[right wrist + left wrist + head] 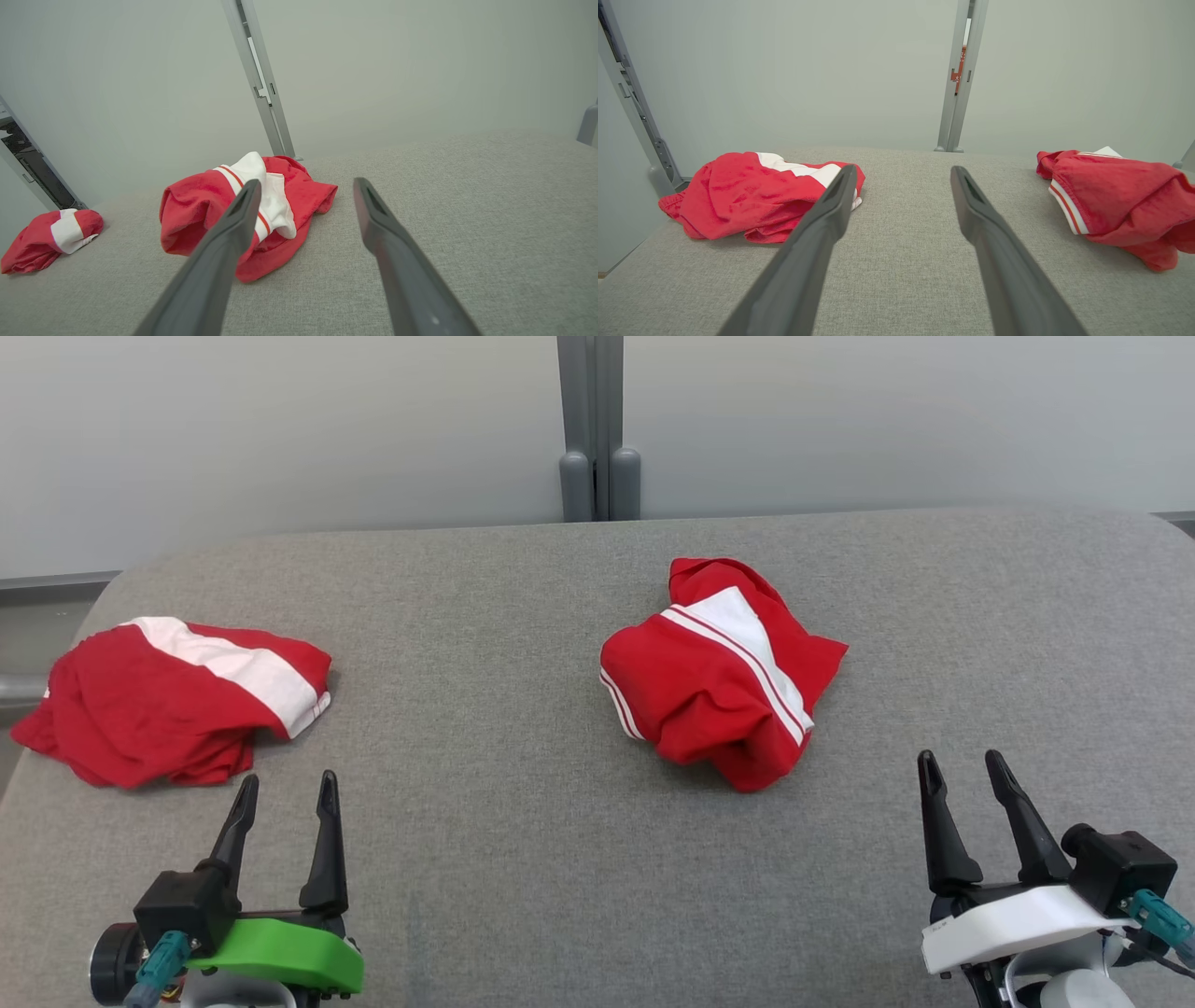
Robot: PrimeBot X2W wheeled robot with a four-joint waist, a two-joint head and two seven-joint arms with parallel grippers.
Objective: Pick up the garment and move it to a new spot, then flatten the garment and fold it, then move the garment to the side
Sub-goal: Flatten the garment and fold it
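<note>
We count two red garments with white bands on the grey padded table (523, 821). The crumpled garment (719, 677) lies near the middle, a little toward our right. The other garment (173, 700) lies at the left edge. We also count two grippers, the left gripper (288, 782) and the right gripper (960, 761). Both have their fingers spread apart, hold nothing and do not touch the cloth.
</note>
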